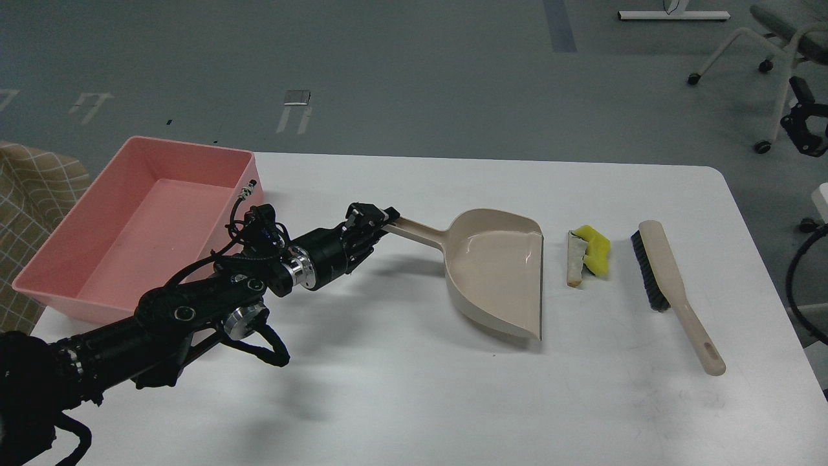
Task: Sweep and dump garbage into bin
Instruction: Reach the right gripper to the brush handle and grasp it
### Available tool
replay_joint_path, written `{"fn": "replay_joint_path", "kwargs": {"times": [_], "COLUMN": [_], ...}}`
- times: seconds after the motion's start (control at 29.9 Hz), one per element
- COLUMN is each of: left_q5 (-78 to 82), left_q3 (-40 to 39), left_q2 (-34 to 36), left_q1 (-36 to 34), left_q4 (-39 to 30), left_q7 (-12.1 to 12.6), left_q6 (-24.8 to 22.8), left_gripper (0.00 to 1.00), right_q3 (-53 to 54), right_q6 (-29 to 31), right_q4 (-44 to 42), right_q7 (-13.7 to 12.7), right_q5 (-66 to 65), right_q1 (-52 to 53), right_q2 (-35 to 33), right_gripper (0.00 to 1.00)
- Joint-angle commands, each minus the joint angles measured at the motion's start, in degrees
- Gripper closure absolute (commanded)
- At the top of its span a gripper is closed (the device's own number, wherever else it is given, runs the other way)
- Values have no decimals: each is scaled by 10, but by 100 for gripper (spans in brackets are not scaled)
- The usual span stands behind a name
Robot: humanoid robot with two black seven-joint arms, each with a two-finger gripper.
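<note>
The garbage lies on the white table: a small crumpled yellow scrap (596,250) touching a whitish wedge with a brown edge (574,259). A beige dustpan (498,272) sits just left of them, its open mouth facing them. My left gripper (375,223) is shut on the end of the dustpan's handle (417,232), which is raised off the table while the pan tilts down toward its front lip. The pink bin (187,147) stands at the table's far left and looks empty. My right gripper (804,123) shows small and dark at the right edge, beyond the table.
A beige hand brush (666,278) with dark bristles lies right of the garbage, handle toward me. A checked cloth (32,188) hangs left of the bin. Office chairs (776,26) stand on the floor at the far right.
</note>
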Motion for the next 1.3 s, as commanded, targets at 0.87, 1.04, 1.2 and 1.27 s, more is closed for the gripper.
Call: {"fn": "replay_joint_path", "kwargs": {"times": [0.87,1.04,1.2,1.27], "left_q5": [12,11,11,10], "left_q3": [-3,-7,-7,-7], "left_q2": [55,44,39,39], "left_q1": [3,1,2,2], "left_q4": [-42,-41,-38,-37], "left_q7": [-21,-20,-21,-22], "left_q6": [46,60,72,73], "left_gripper": [100,100,100,100], "right_q3": [-622,-623,-623,-624], "right_q6": [-29,-108,-133,-134], "right_q4": [256,310,355,356], "right_q7": [72,91,96,98], "right_q5": [-440,-439,-444,-441], "right_q1": [79,30,-18,-29], "right_q2": [-295,-312,-345,-350], "right_gripper": [0,0,0,0]}}
